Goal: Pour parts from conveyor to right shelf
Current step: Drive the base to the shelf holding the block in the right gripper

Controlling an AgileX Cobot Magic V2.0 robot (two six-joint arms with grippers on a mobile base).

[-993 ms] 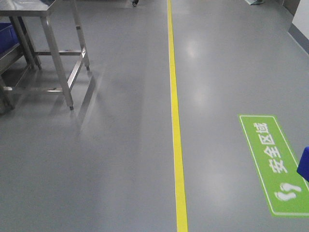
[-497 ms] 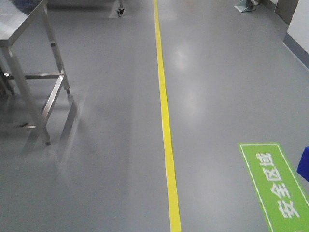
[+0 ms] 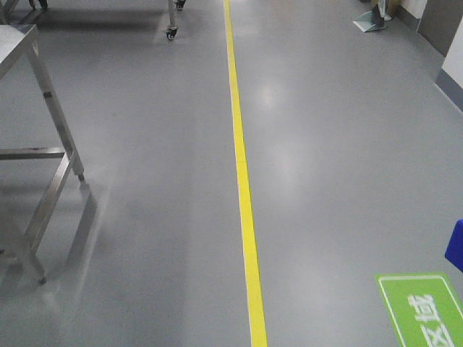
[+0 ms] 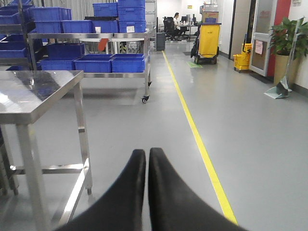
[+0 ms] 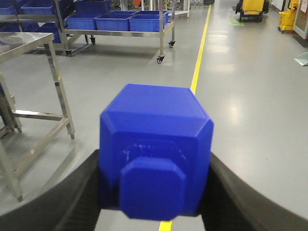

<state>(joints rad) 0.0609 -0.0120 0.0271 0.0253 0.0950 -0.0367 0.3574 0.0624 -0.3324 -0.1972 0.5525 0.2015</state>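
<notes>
A bright blue block, the part (image 5: 156, 144), fills the right wrist view with its stud facing the camera. My right gripper (image 5: 155, 168) is shut on it, one black finger pressed against each side, above the grey floor. A sliver of the part (image 3: 456, 249) shows at the right edge of the front view. My left gripper (image 4: 147, 154) is shut with nothing in it, its black fingers touching above the floor. The conveyor is out of view. A wheeled steel rack with blue bins (image 4: 96, 62) stands ahead on the left; I cannot tell whether it is the right shelf.
A steel table (image 4: 33, 96) stands close on the left, its legs (image 3: 61, 137) reaching into the front view. A yellow floor line (image 3: 242, 181) runs straight ahead. A green floor sign (image 3: 423, 307) lies at lower right. Far off are a yellow cleaning cart (image 4: 209, 43) and a potted plant (image 4: 288, 43).
The front view has advanced along the floor. The green sign slid down toward the bottom edge, the steel table came nearer on the left, and a caster wheel appeared at the top.
</notes>
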